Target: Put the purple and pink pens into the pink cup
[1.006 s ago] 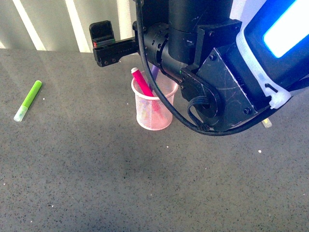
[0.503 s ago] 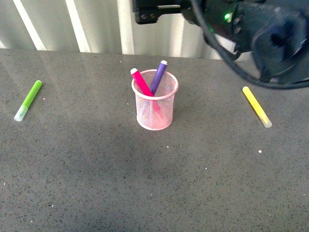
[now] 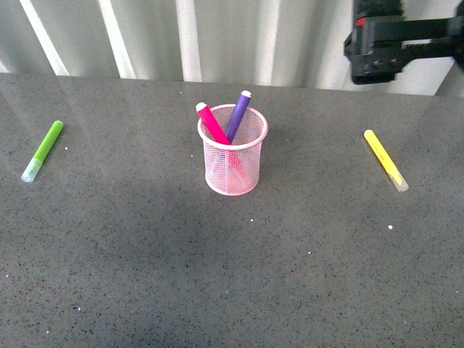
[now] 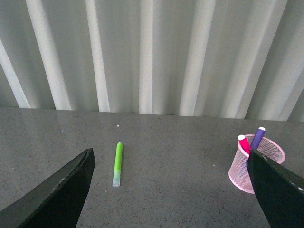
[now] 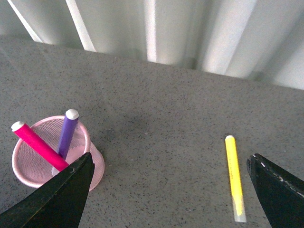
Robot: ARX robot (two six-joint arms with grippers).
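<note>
The pink cup point(image 3: 232, 165) stands upright mid-table. Inside it the pink pen point(image 3: 212, 122) leans left and the purple pen point(image 3: 238, 114) leans right, their tops spread apart above the rim. My right arm point(image 3: 395, 47) hangs high at the back right, well clear of the cup. In the right wrist view my right gripper point(image 5: 170, 157) is open and empty, with the cup point(image 5: 28, 164) and both pens beside one finger. In the left wrist view my left gripper point(image 4: 169, 152) is open and empty, with the cup point(image 4: 240, 171) partly hidden behind one finger.
A lime green marker point(image 3: 43, 150) lies flat at the far left of the grey table point(image 3: 232, 275). Near the right side lies a yellow marker point(image 3: 385, 159). A pale ribbed wall runs along the table's back edge.
My right arm, which hung over the cup and hid its right side, has risen and swung away to the back right. The purple pen now shows standing in the cup.
</note>
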